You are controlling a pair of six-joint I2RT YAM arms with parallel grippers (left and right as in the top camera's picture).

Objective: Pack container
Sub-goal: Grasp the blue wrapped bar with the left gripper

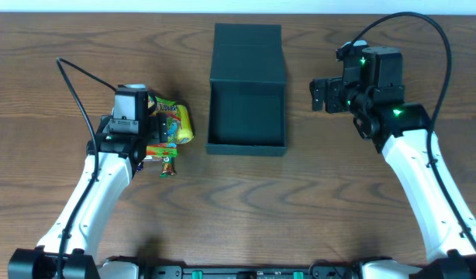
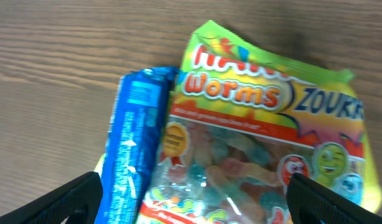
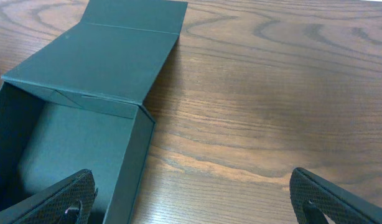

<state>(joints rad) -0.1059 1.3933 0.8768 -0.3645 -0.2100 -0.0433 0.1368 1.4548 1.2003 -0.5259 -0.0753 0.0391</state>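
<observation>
The dark teal-green container lies open at the table's middle, its flap lid folded back toward the far edge; its inside looks empty. It also shows in the right wrist view. A yellow-green worms candy bag and a blue packet lie to its left. My left gripper is open, right above these packets, one finger on each side. My right gripper is open and empty, over the bare table to the container's right.
A small red and orange snack packet lies at the near side of the candy pile, beside the left arm. Bare wooden table lies in front of the container and to its right.
</observation>
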